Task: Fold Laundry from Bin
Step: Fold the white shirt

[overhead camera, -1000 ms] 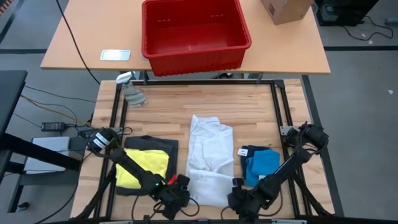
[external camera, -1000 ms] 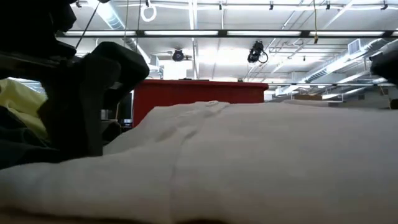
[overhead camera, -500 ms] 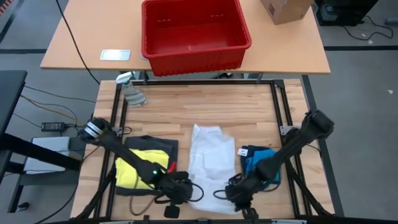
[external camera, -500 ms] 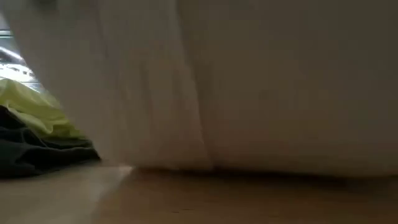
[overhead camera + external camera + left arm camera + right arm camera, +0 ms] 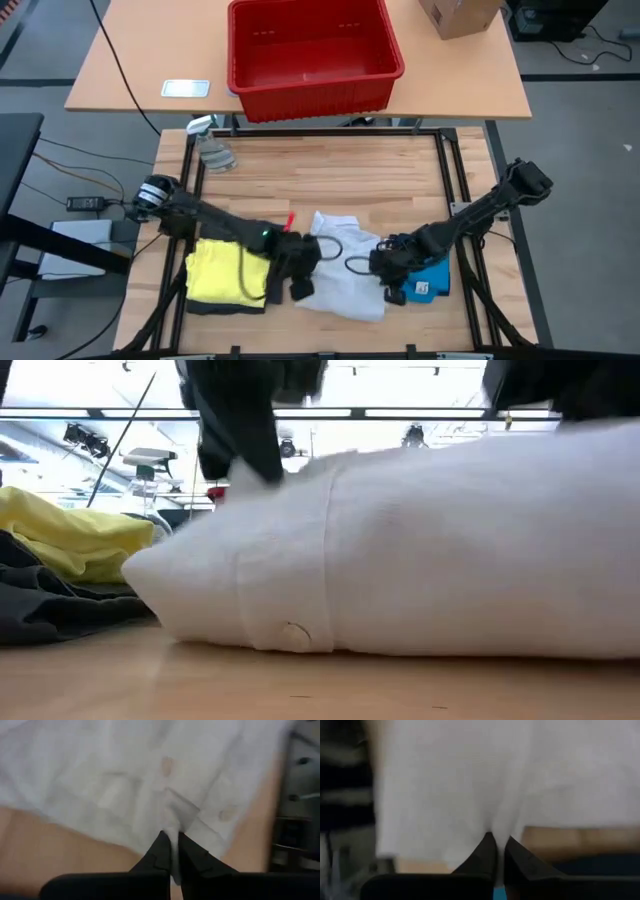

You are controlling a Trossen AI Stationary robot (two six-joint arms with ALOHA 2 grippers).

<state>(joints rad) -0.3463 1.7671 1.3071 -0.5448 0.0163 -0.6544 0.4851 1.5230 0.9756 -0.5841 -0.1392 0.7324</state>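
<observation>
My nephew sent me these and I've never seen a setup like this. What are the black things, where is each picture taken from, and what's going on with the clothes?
The black things are two robot arms, each ending in a two-finger gripper. One picture looks straight down, one looks level across the table, and two come from cameras on the wrists. The left gripper and right gripper are both shut on the white garment, pinching its cloth from either side, as the wrist views show. A yellow garment lies on a dark grey garment to the left, a blue garment to the right. The red bin stands on the desk behind.
</observation>
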